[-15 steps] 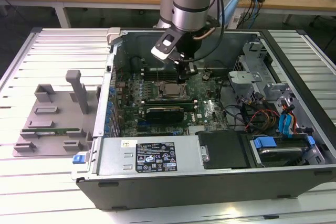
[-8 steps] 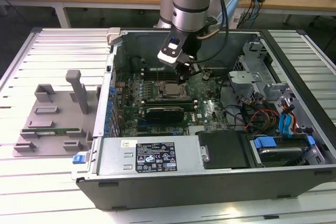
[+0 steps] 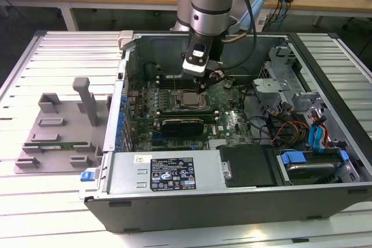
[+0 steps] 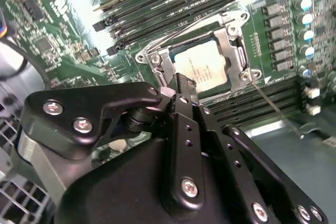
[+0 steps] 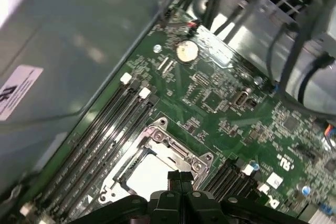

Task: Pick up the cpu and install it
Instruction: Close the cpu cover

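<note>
cpu lid dull silver metal; socket frame shiny steel

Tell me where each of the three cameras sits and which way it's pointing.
Exterior view: off the arm and raised, looking down into the open computer case; the arm and gripper show.
First wrist view: on the wrist, looking down past the gripper's black linkage at the motherboard.
Second wrist view: also on the wrist, looking from a different angle over the gripper's body at the same board.
Shared: both wrist views show the cpu lying in the socket just beyond the gripper's tip.
</note>
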{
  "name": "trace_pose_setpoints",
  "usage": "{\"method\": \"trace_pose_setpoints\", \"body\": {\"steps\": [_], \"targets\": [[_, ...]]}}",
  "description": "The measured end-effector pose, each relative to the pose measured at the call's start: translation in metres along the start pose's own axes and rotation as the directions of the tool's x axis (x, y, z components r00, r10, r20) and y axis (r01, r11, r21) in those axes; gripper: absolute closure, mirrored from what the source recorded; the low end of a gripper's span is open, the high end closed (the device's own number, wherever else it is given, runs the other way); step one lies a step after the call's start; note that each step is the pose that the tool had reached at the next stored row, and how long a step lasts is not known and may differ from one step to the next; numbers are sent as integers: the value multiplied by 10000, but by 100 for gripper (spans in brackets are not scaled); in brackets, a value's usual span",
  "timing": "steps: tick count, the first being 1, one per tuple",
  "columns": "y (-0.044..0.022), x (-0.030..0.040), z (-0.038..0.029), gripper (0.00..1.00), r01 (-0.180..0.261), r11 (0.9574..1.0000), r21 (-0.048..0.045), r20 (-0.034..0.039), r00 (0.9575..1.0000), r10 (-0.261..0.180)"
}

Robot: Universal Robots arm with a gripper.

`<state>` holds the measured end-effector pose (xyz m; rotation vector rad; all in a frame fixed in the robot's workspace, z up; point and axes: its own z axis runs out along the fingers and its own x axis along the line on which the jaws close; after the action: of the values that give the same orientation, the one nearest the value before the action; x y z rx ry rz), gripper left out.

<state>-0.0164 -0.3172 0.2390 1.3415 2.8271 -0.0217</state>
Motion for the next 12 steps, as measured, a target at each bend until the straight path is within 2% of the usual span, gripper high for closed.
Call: {"method": "trace_pose_setpoints", "body": {"steps": [2,3,4,6,8,9,10,12], "targets": [[0,0,1,89,382,9993,-6,3,9993,-382],[0,0,3,89,887,9961,-13,9,9961,-887],[0,0,5,89,1444,9895,-20,16,9895,-1444],[0,0,7,89,2205,9754,-29,26,9754,-2205],[0,0,8,89,2764,9610,-33,36,9610,-2764],[0,0,8,89,2942,9557,-34,40,9557,-2942],[0,0,9,89,3217,9468,-35,45,9468,-3217],[0,0,9,89,3601,9329,-34,55,9329,-3601]]}}
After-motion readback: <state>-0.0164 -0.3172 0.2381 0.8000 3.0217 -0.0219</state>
